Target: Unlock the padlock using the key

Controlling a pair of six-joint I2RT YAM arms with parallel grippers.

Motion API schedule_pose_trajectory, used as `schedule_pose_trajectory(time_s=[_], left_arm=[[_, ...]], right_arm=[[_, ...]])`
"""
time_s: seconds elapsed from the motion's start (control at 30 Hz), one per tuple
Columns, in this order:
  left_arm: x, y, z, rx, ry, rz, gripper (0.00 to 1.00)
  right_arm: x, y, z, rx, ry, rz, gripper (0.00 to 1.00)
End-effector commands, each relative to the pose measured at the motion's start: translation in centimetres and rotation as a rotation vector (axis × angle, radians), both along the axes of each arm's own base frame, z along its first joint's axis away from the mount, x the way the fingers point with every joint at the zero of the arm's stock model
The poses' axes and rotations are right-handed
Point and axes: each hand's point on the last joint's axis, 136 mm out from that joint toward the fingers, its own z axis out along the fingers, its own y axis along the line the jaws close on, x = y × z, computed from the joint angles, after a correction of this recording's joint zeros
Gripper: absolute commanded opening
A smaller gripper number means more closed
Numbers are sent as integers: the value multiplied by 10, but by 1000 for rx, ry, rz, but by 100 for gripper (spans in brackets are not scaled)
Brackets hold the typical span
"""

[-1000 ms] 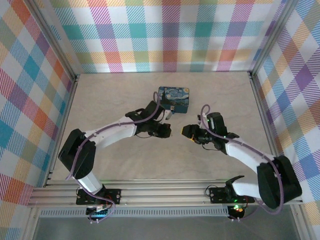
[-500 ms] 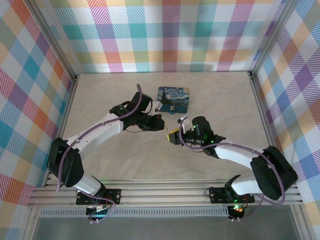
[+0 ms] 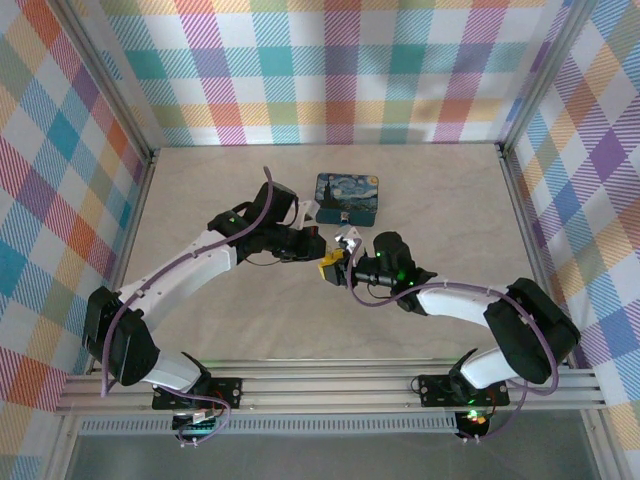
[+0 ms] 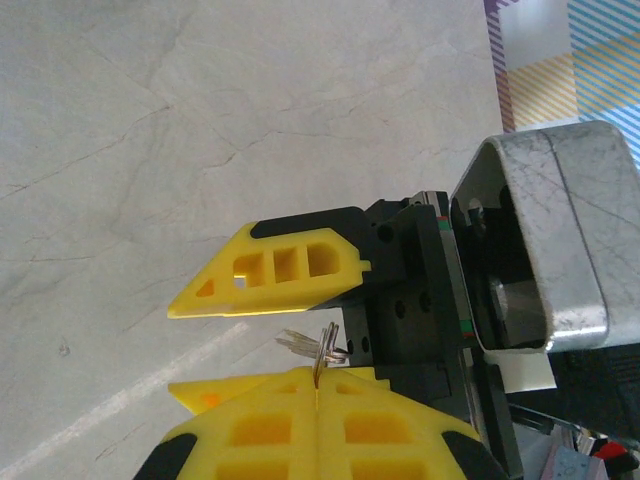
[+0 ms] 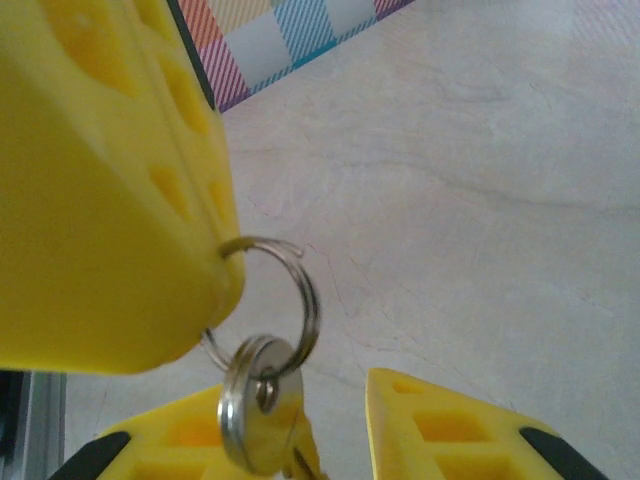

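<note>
The key (image 5: 262, 405), mostly out of sight
Its blade runs off the bottom edge of the right wrist view; in the left wrist view it is a blurred sliver behind its ring (image 4: 328, 345), and from above it is too small to make out.

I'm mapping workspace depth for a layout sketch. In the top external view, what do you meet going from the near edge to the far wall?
Metal rail → right hand → padlock → plaid back wall.
</note>
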Motion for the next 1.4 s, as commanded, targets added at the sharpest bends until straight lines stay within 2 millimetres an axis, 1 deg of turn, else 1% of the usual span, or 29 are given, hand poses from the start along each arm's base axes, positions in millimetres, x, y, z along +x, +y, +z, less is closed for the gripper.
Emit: schedule_pose_trajectory(time_s=[0.0, 0.03, 0.2, 0.27, 0.4, 0.53, 0.57, 0.63, 0.7, 0.73, 0.8, 0.87, 1.0, 1.07, 1.1, 1.17, 1.27, 1.37], left_arm=[[-4, 1, 3, -9, 23, -8, 0], [-3, 1, 1, -5, 23, -5, 0], [1, 4, -4, 13, 20, 16, 0], [1, 5, -5, 14, 21, 18, 0], [2, 8, -9, 18, 28, 30, 0], [4, 12, -14, 15, 29, 52, 0], [4, 12, -15, 13, 25, 54, 3], [5, 13, -14, 4, 2, 43, 19], [8, 19, -11, 14, -35, 56, 31], [10, 24, -11, 23, -52, 71, 36], [13, 34, -1, 8, -115, 78, 43], [16, 43, 9, -19, -194, 68, 47], [3, 46, 39, -83, -426, -57, 51], [-8, 41, 53, -146, -522, -126, 57], [-14, 37, 60, -182, -559, -165, 59], [-27, 30, 69, -236, -599, -257, 61], [-41, 21, 70, -284, -600, -364, 62], [-49, 14, 64, -294, -557, -443, 61]], right_arm=[[4, 6, 20, 36, -86, 10, 27], [4, 5, 20, 35, -90, 7, 26], [1, -1, 21, 25, -101, -6, 5], [-2, -5, 18, 5, -84, -9, 0], [-4, -14, 18, -32, -22, -50, 0], [-16, -17, 22, -32, 2, -20, 0], [-20, -18, 21, -37, 14, -7, 0], [-27, -18, 20, -54, 48, 24, 0], [-35, -17, 19, -86, 93, 65, 0], [-38, -18, 18, -102, 121, 80, 0], [-46, -21, 17, -135, 199, 128, 0], [-53, -26, 18, -156, 255, 176, 0], [-67, -32, 24, -186, 309, 253, 0], [-73, -31, 30, -188, 324, 290, 0], [-75, -30, 32, -187, 332, 309, 0], [-79, -29, 35, -191, 353, 337, 0], [-78, -27, 36, -198, 368, 337, 0], [-79, -24, 39, -174, 379, 346, 0]])
